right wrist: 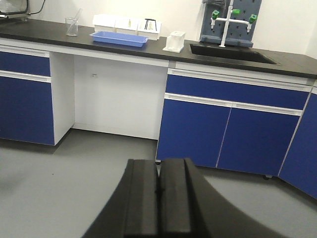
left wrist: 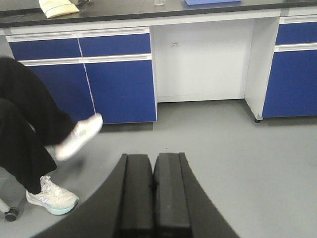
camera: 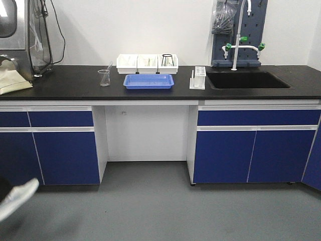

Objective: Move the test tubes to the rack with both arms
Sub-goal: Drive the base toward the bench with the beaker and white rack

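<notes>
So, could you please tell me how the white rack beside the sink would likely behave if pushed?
The rack looks like thin white plastic, so it is probably light and stiff. On the smooth black countertop it would likely slide rather than grip. It stands close to the sink, so a push that way might tip it in.

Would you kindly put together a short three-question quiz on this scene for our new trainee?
1. True or false: the rack stands between the blue tray and the sink.
2. In the front view, the beaker sits where? A) left of the tray B) right of it C) inside it
3. Fill in: the left gripper and right gripper are both ___.
Key: 1 true; 2 A; 3 shut.
</notes>
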{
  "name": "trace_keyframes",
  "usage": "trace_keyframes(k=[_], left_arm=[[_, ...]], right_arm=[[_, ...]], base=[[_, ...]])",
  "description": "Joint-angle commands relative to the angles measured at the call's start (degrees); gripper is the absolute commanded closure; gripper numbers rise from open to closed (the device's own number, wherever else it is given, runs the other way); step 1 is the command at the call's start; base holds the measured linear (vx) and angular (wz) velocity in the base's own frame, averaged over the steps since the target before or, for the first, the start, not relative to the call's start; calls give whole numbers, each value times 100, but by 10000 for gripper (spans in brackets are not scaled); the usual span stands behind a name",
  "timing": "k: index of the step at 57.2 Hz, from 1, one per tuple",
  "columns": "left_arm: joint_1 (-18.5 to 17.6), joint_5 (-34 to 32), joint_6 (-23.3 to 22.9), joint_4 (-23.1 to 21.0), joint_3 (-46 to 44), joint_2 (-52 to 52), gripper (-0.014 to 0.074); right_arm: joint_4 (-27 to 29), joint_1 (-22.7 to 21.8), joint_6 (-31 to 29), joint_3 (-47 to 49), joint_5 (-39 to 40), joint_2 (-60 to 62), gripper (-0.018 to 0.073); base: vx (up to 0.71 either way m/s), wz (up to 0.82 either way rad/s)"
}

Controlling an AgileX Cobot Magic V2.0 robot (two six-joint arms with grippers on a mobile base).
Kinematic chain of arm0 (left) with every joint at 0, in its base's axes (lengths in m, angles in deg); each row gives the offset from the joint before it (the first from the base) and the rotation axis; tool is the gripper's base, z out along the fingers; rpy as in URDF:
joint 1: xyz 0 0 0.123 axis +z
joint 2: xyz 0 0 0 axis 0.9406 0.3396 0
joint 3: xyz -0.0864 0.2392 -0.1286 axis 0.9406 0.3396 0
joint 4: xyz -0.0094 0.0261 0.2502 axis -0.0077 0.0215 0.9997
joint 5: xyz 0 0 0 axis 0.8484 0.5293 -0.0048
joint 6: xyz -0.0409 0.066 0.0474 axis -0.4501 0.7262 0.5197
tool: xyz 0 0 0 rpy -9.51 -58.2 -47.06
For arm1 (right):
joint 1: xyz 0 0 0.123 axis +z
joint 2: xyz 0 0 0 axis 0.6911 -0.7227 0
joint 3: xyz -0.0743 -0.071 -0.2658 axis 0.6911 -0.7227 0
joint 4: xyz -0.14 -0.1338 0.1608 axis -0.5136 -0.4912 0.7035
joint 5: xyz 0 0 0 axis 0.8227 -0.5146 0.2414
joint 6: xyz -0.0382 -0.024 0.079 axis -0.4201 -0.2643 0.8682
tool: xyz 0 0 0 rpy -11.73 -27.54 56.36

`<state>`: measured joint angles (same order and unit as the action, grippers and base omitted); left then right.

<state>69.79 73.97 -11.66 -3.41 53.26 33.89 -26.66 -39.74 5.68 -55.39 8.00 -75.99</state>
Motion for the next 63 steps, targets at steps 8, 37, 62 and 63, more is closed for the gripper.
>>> trace_keyframes(k=[8, 37, 62, 63], left_arm=[[-3, -463, -35, -29, -142, -62, 598], [-3, -463, -35, -29, -142, -62, 598], [-3, -463, -35, -29, -142, -62, 598], [-3, -463, -35, -29, -142, -62, 598]], right_arm=[[-57, -10, -27, -81, 456, 59, 568], [-57, -10, -27, -81, 454, 59, 568], [-57, -10, -27, -81, 454, 59, 568], [-57, -10, -27, -81, 454, 59, 568]], base=[[15, -3], [20, -7], [28, -6], [31, -1]])
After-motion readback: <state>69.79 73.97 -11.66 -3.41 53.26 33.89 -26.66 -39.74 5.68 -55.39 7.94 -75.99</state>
